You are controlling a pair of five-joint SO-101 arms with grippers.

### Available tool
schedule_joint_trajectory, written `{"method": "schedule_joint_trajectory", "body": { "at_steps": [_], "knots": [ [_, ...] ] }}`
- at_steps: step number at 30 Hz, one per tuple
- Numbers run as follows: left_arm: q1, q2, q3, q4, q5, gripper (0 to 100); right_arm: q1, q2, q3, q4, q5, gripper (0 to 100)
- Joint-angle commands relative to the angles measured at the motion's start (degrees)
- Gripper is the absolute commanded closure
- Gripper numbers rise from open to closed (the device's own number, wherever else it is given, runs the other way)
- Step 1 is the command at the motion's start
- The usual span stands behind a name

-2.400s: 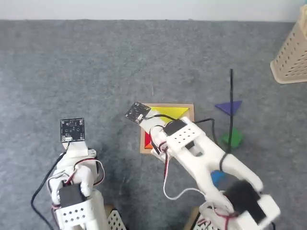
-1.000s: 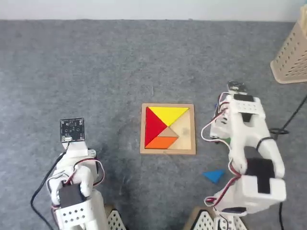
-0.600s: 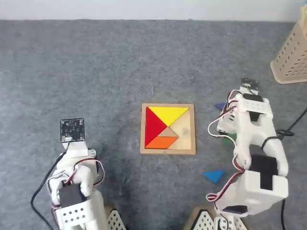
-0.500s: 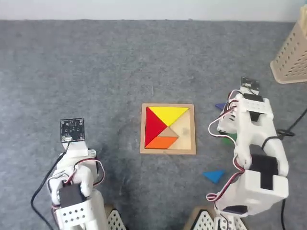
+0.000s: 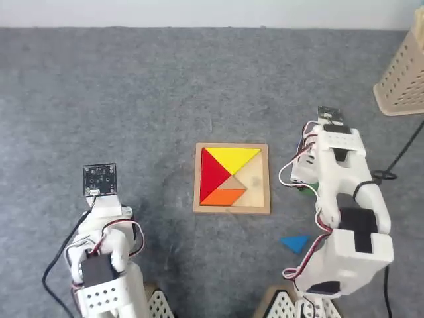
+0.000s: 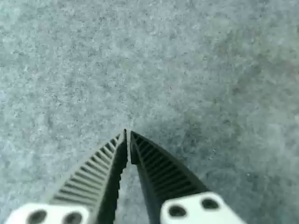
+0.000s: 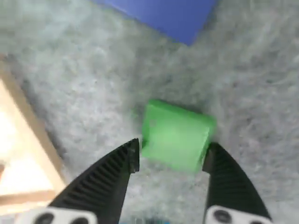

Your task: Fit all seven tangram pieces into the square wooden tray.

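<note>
Nearest on the right, a light blue triangle lies flat on the grey bench, between the right arm's base and the tray. Over on the near left, the left arm sits folded close to its base, and its end effector points down at bare grey surface with the fingers pressed together on nothing. Mid-bench now: the square wooden tray lies flat with four pieces seated in it, a red triangle along its left side, a yellow triangle across the far edge, an orange parallelogram at the near left and a small tan triangle between them; its right part shows bare wood. Just right of the tray, the right arm stretches out, and its end effector has its fingers apart, one on each side of a green square on the bench; whether they touch it I cannot tell. Just past it lies a dark blue piece. At the far right stands a beige perforated basket.
</note>
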State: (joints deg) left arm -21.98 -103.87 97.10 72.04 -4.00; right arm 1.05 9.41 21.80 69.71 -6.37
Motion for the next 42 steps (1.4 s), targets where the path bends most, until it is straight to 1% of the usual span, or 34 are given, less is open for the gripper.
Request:
{"method": "schedule_joint_trajectory", "body": {
  "at_steps": [1, 6, 12, 17, 22, 28, 31, 33, 38, 42],
  "knots": [
    [0.18, -0.79, -0.57, 0.35, 0.53, 99, -2.51, -0.66, -5.89, 3.38, 1.85, 73.6],
    [0.18, -0.79, -0.57, 0.35, 0.53, 99, -4.62, 2.51, -6.68, 3.12, 1.85, 73.1],
    [0.18, -0.79, -0.57, 0.35, 0.53, 99, -1.27, 6.46, -6.51, 1.54, 1.85, 73.1],
    [0.18, -0.79, -0.57, 0.35, 0.53, 99, 0.92, 5.76, -6.68, 1.63, 2.20, 73.1],
    [0.18, -0.79, -0.57, 0.35, 0.53, 99, 1.45, 2.15, -6.42, 2.07, 2.20, 73.1],
    [0.18, -0.79, -0.57, 0.35, 0.53, 99, 2.24, 3.56, -6.42, 1.71, 2.20, 73.1],
    [0.18, -0.79, -0.57, 0.35, 0.53, 99, 2.51, 3.47, -6.68, 2.86, 4.31, 73.1],
    [0.18, -0.79, -0.57, 0.35, 0.53, 99, 1.19, 1.45, -6.68, 5.14, 4.92, 73.1],
    [0.18, -0.79, -0.57, 0.35, 0.53, 99, -6.46, -4.18, -6.33, 8.13, 4.75, 73.1],
    [0.18, -0.79, -0.57, 0.35, 0.53, 99, -7.69, -4.88, -6.33, 8.22, 5.19, 73.1]
  ]
}}
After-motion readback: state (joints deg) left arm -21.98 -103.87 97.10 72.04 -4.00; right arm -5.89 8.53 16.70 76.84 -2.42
